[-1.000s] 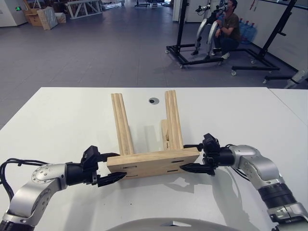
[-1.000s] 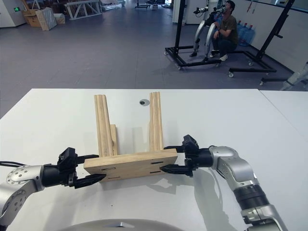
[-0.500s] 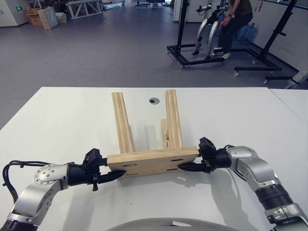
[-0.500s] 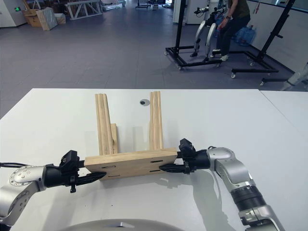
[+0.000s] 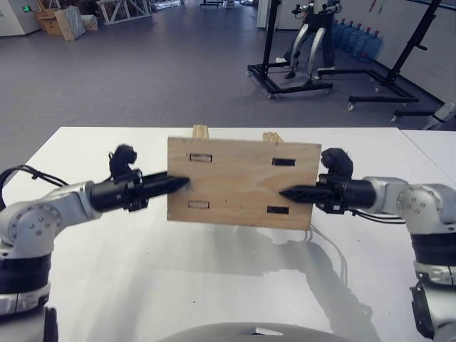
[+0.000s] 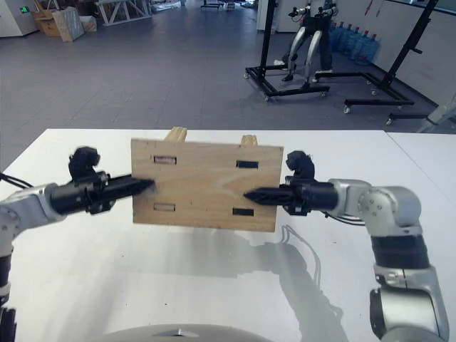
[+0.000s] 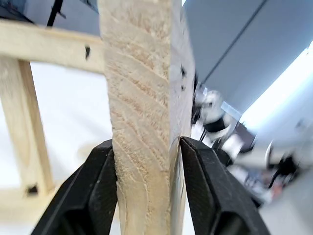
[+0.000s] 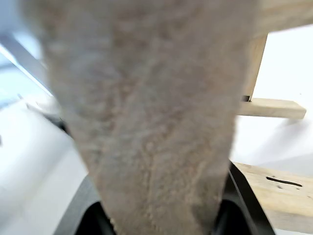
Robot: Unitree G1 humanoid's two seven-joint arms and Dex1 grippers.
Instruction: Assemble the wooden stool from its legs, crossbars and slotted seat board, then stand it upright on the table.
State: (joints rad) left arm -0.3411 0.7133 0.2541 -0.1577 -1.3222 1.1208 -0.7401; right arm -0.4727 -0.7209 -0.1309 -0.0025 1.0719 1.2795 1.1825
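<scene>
The pale wooden stool (image 5: 239, 182) looks assembled, legs (image 5: 201, 131) and a crossbar (image 7: 49, 46) fitted to its slotted rectangular seat board (image 6: 206, 185). It hangs above the white table (image 5: 107, 271), seat face toward the robot and legs pointing away, so what's left, I'd say, is tipping it and standing it on its legs. Left hand (image 5: 174, 184) is clamped on one side edge of the seat board, black fingers (image 7: 95, 191) pressed on both faces; right hand (image 5: 288, 192) is clamped on the opposite edge.
</scene>
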